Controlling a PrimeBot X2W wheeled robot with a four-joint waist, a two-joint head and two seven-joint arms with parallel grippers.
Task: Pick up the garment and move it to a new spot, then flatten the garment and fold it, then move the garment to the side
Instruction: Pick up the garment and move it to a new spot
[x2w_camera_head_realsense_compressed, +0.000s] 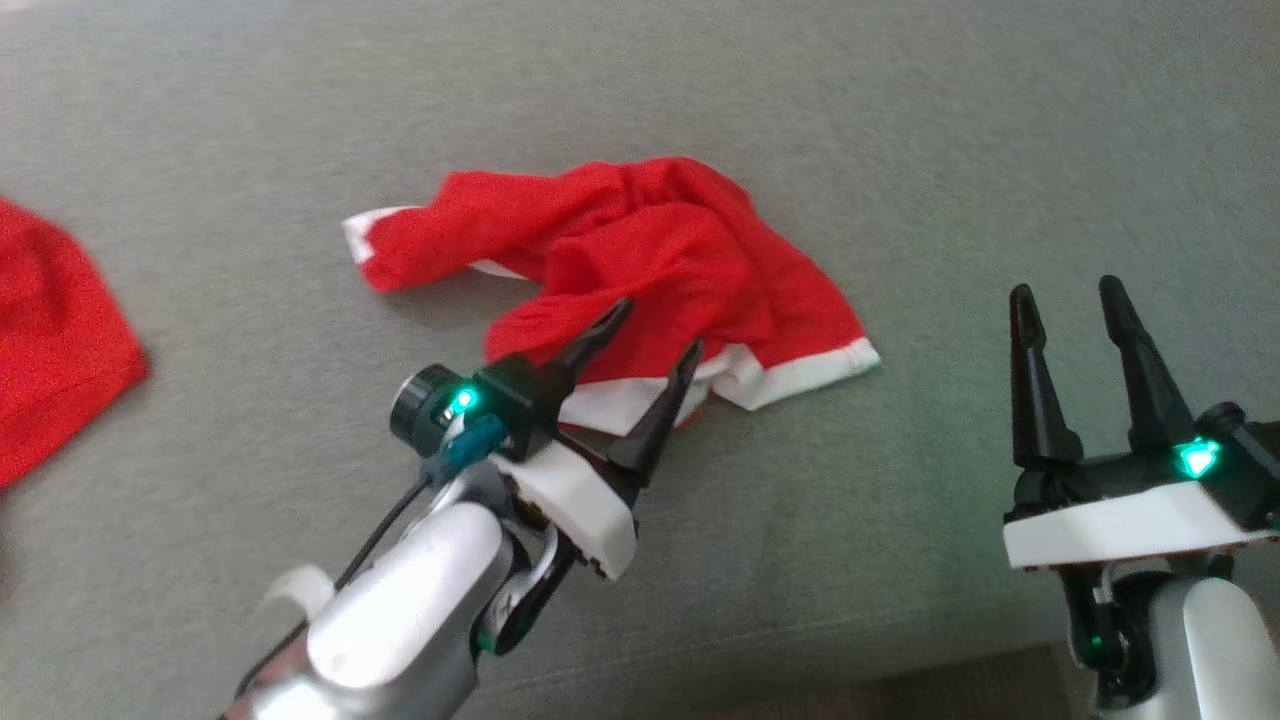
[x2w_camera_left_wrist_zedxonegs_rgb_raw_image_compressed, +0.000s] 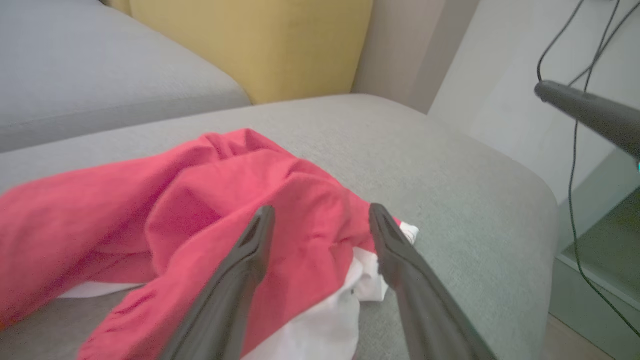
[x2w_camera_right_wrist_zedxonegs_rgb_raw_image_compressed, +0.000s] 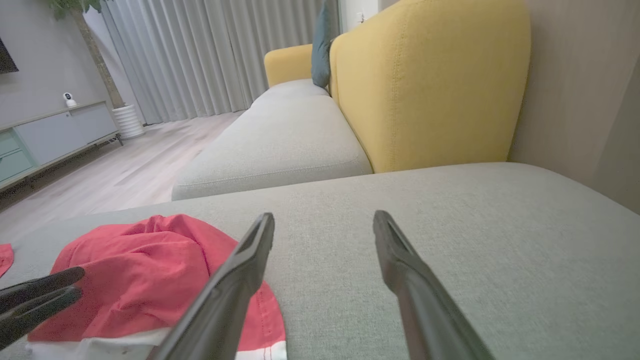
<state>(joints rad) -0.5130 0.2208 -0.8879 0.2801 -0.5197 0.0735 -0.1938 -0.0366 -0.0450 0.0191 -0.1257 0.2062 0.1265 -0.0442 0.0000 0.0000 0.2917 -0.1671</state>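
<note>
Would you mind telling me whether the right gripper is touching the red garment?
Apart. In the head view the right gripper stands open well to the side of the red garment, with bare grey cushion between them.

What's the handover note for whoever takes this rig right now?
Grippers: the left tool is open and empty, fingers over the near edge of the garment. The right tool is open and empty, off to its right.
Things: garment, red with white trim, lies crumpled on the grey cushion; another red cloth lies far left.
Done: nothing flattened or folded.
Left: flatten, fold, move aside.
</note>
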